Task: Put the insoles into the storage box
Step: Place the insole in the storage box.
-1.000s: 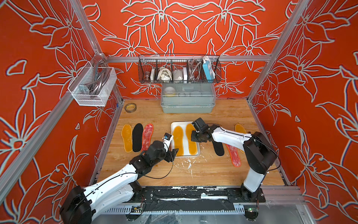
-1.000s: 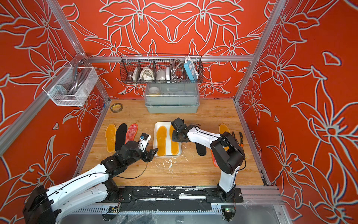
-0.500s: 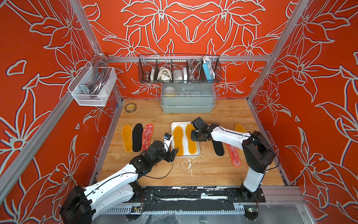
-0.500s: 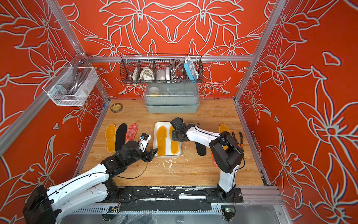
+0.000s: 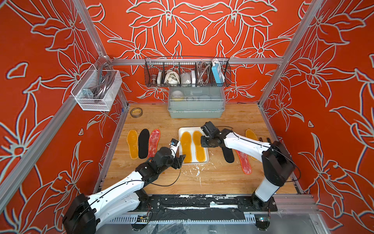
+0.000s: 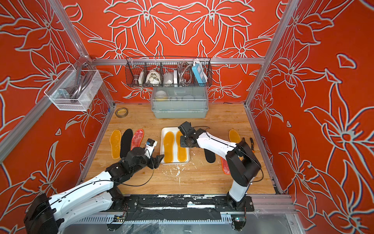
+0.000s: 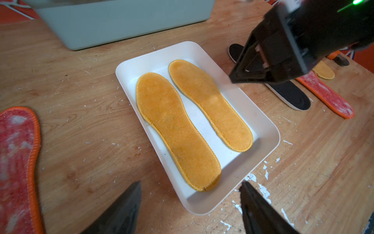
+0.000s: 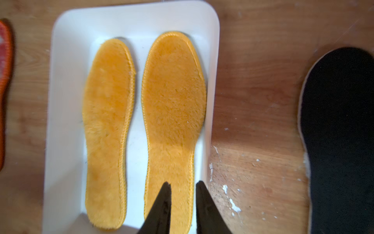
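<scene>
Risks: the right gripper [image 8: 183, 183] hangs low over the heel end of a yellow insole [image 8: 174, 101] on the right side of the storage box [image 5: 181, 130]. Its jaws are a little apart and hold nothing. A fingertip could catch the fleece on the way up and drag that insole over the shallow wall. It is also close to the box's right rim, so a sideways exit may shove the box.

The left gripper [image 7: 191, 183] is wide open and empty, just at the box's lower-left corner in both top views. Both arms crowd the box, so a clash looks possible if both reach in. In the left wrist view the other boxed insole [image 7: 176, 129] has its end riding up the box wall, not flat. Two insoles about fill the floor, so the rest must stack and could slide off.

Count: eight insoles, two in the box, six on the wooden table [image 5: 212, 178].
- Yellow, four: two boxed, one left of centre [image 5: 132, 144], one right of centre [image 5: 250, 134].
- Black, two [image 5: 143, 143] [image 5: 228, 156].
- Red mottled, two [image 5: 154, 141] [image 5: 244, 164].

Storage box: one, centre frame. Grey-green bin [image 5: 196, 113]: one. Tape roll [image 5: 136, 112]: one. Wire baskets [image 5: 187, 81]: two.
</scene>
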Controlling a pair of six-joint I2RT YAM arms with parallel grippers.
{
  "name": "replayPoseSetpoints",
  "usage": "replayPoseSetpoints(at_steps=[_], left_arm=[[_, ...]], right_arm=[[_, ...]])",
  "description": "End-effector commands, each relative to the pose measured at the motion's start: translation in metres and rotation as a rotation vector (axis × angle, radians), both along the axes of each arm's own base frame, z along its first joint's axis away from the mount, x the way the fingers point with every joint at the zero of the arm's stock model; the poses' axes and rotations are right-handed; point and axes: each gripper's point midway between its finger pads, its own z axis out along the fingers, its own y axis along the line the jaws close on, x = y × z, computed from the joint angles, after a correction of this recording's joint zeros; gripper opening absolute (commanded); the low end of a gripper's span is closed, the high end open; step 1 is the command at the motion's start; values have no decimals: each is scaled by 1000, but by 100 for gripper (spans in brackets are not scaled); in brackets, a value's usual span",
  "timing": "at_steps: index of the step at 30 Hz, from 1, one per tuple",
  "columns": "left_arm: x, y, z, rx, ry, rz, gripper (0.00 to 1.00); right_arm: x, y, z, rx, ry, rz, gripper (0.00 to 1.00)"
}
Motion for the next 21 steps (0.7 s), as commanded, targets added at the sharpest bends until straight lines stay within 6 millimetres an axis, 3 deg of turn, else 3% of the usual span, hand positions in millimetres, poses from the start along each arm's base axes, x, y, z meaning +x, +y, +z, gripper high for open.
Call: replayPoseSetpoints(at_steps=[1,4,8,11,14,17,21], left_arm=[[9,17,11,-44,14,99,76],[17,27,17,-160,59,146,76],[34,40,10,-278,137,202,75],[46,48,6,-304,189,249,75],[61,71,-4,-278,259,381,73],[76,98,-12,-225,292,522,74],[96,125,-26,-128,333,642,74]], right_arm=[[-8,-19,28,-51,-106,67,39],[-14,-34,37,-77,-162,110,51],[-19,-59,41,-69,-208,108,58],[-19,-82,38,-18,-208,64,64],[-17,-100,28,-8,-194,28,64],[-17,-102,11,-8,-205,27,65],[-29,-89,-15,48,-174,87,63]])
